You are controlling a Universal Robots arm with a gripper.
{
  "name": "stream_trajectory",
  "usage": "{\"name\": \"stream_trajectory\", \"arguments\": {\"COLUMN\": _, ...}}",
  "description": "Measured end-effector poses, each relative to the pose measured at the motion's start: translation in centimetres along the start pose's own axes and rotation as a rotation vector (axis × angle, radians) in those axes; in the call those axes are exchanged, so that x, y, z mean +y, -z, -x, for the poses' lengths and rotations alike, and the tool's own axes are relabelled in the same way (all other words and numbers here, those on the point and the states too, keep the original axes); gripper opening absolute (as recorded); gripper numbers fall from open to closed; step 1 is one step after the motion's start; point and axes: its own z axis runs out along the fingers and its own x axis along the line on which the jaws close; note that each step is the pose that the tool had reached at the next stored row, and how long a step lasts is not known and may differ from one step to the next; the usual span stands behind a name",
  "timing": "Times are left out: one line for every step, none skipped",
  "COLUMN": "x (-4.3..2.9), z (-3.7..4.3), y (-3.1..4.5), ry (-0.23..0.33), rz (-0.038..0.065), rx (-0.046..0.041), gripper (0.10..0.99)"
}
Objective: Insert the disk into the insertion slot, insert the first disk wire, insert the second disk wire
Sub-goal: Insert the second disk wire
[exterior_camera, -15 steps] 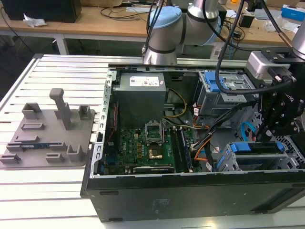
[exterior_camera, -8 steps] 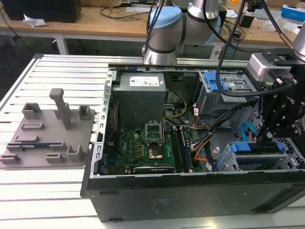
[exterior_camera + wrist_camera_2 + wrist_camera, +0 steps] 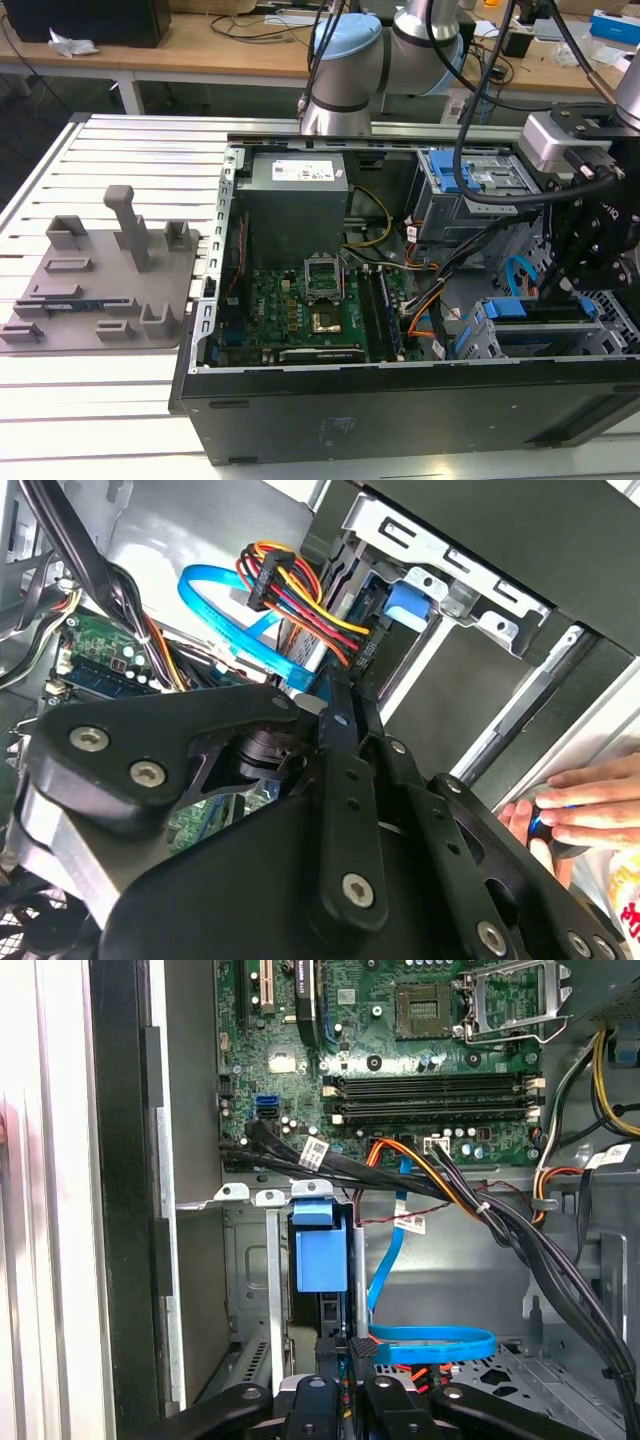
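The disk (image 3: 505, 312), framed in its blue caddy (image 3: 320, 1258), sits inside the insertion slot (image 3: 610, 318), a grey perforated cage at the exterior view's right end of the open computer case. A bundle of red, yellow and black wires (image 3: 300, 590) runs to the disk's back edge. A flat blue wire (image 3: 430, 1343) loops on the case floor and ends in a black plug (image 3: 362, 1350). My gripper (image 3: 340, 1348) stands right over the disk's back edge, fingers close together on that plug. In the exterior view the gripper (image 3: 558, 285) hangs above the disk.
The green motherboard (image 3: 310, 300) fills the case middle, with thick black cable bundles (image 3: 480, 1210) crossing near the gripper. A larger grey cage with a blue latch (image 3: 470, 180) stands behind. A person's hand (image 3: 585, 800) rests outside the case. A grey fixture plate (image 3: 110, 275) lies on the table.
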Motion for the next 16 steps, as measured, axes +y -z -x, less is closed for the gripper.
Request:
{"name": "stream_trajectory", "arguments": {"x": -0.03, "z": 0.0, "y": -0.02, "ry": 0.0, "rz": 0.0, "rx": 0.0, "gripper": 0.161}}
{"name": "stream_trajectory", "arguments": {"x": -0.05, "z": 0.0, "y": -0.03, "ry": 0.0, "rz": 0.0, "rx": -0.0001, "gripper": 0.161}}
{"name": "stream_trajectory", "arguments": {"x": -0.07, "z": 0.0, "y": -0.04, "ry": 0.0, "rz": 0.0, "rx": 0.0, "gripper": 0.161}}
{"name": "stream_trajectory", "arguments": {"x": -0.08, "z": 0.0, "y": -0.06, "ry": 0.0, "rz": 0.0, "rx": 0.0, "gripper": 0.161}}
{"name": "stream_trajectory", "arguments": {"x": -0.09, "z": 0.0, "y": -0.08, "ry": 0.0, "rz": 0.0, "rx": -0.0001, "gripper": 0.161}}
{"name": "stream_trajectory", "arguments": {"x": -0.09, "z": 0.0, "y": -0.11, "ry": 0.0, "rz": 0.0, "rx": -0.0001, "gripper": 0.161}}
{"name": "stream_trajectory", "arguments": {"x": -0.1, "z": -0.02, "y": -0.17, "ry": 0.0, "rz": 0.0, "rx": -0.0001, "gripper": 0.161}}
{"name": "stream_trajectory", "arguments": {"x": -0.1, "z": -0.05, "y": -0.23, "ry": 0.0, "rz": 0.0, "rx": -0.0003, "gripper": 0.161}}
{"name": "stream_trajectory", "arguments": {"x": -0.1, "z": -0.1, "y": -0.3, "ry": 0.0, "rz": 0.0, "rx": -0.0002, "gripper": 0.161}}
{"name": "stream_trajectory", "arguments": {"x": -0.1, "z": -0.1, "y": -0.42, "ry": 0.0, "rz": 0.0, "rx": -0.0003, "gripper": 0.161}}
{"name": "stream_trajectory", "arguments": {"x": -0.09, "z": -0.1, "y": -0.52, "ry": 0.0, "rz": 0.0, "rx": 0.0001, "gripper": 0.161}}
{"name": "stream_trajectory", "arguments": {"x": -0.09, "z": -0.1, "y": -0.6, "ry": 0.0, "rz": 0.0, "rx": 0.0001, "gripper": 0.161}}
{"name": "stream_trajectory", "arguments": {"x": -0.09, "z": -0.1, "y": -0.78, "ry": 0.0, "rz": 0.0, "rx": 0.0006, "gripper": 0.161}}
{"name": "stream_trajectory", "arguments": {"x": -0.09, "z": -0.11, "y": -0.9, "ry": 0.0, "rz": 0.0, "rx": 0.0013, "gripper": 0.161}}
{"name": "stream_trajectory", "arguments": {"x": -0.08, "z": -0.12, "y": -0.99, "ry": 0.0, "rz": 0.0, "rx": 0.0013, "gripper": 0.161}}
{"name": "stream_trajectory", "arguments": {"x": -0.08, "z": -0.1, "y": -1.02, "ry": 0.0, "rz": 0.0, "rx": -0.0015, "gripper": 0.161}}
